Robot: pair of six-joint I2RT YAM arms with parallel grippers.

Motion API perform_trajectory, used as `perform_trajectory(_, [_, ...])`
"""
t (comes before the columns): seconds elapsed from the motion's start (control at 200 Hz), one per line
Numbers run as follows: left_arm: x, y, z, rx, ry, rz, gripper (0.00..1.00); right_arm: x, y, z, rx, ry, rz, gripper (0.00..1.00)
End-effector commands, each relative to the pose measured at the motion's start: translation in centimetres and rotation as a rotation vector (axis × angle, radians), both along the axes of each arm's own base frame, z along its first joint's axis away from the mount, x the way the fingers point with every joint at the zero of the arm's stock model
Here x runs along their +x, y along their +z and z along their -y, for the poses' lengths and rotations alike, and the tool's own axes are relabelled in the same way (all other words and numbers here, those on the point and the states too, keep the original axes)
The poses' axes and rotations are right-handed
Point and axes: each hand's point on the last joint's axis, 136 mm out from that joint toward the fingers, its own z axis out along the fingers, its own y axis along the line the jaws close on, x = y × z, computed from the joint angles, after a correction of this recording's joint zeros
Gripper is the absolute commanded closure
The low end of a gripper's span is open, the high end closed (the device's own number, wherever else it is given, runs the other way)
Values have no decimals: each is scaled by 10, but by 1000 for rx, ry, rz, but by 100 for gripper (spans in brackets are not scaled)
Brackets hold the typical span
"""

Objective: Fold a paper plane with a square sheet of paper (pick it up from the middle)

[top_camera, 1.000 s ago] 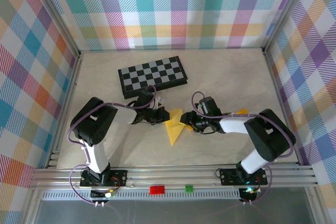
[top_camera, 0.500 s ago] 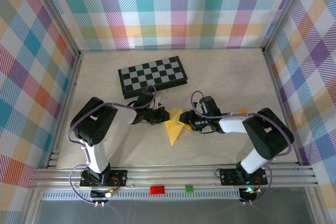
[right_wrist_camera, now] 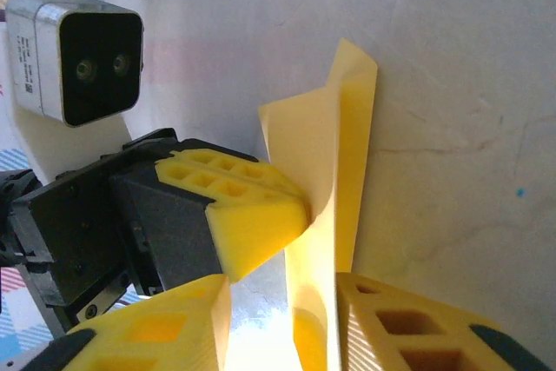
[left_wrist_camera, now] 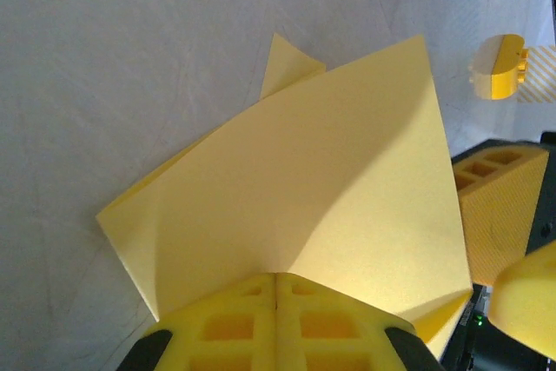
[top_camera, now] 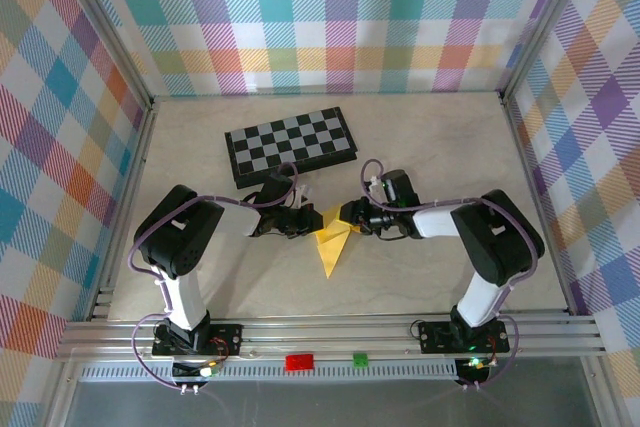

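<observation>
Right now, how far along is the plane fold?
Done: the yellow paper is already folded to a point with layered flaps. In hand: left pincer is shut on one edge; right pincer straddles the opposite flap, jaws apart. Left: the shape is wide, not a slim dart, so more folds look needed.
</observation>
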Motion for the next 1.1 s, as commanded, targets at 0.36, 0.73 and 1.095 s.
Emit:
perform_trajectory(0.36, [-29, -36, -20, 106, -4, -114, 96, 7, -3, -9, -7, 169, -10, 72])
perform_trajectory(0.73, [-29, -33, -19, 102, -5, -107, 96, 8, -10, -9, -16, 194, -43, 81])
perform_trajectory(1.095, [-24, -9, -20, 79, 8, -49, 90, 2, -6, -4, -40, 172, -66, 100])
